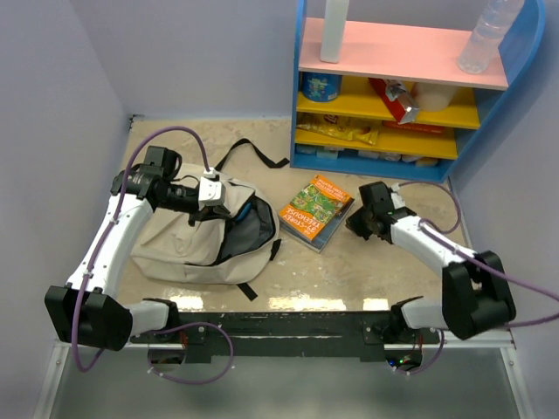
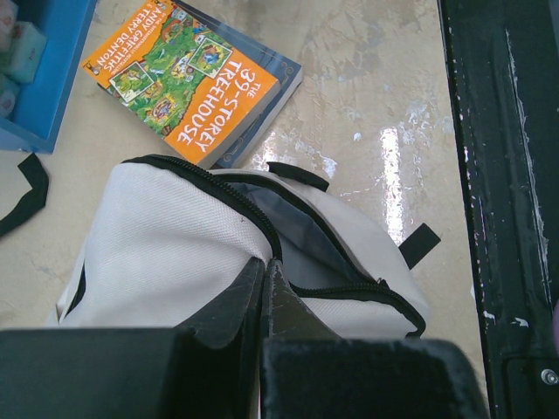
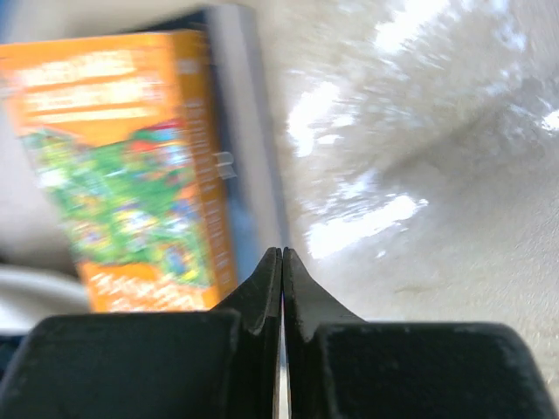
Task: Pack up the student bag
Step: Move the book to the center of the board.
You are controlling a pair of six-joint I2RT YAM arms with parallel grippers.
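Our closed, empty right gripper (image 3: 281,255) sits just right of the orange paperback book (image 1: 316,209); closed left gripper (image 2: 264,264) touches the beige canvas backpack (image 1: 185,243).

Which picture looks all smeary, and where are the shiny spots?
Right wrist view: the book is smeared, its words unreadable, with white glare on the table. Left wrist view: sharp, title readable, glare streaks too. Top view: sharp, small glare at the near edge.
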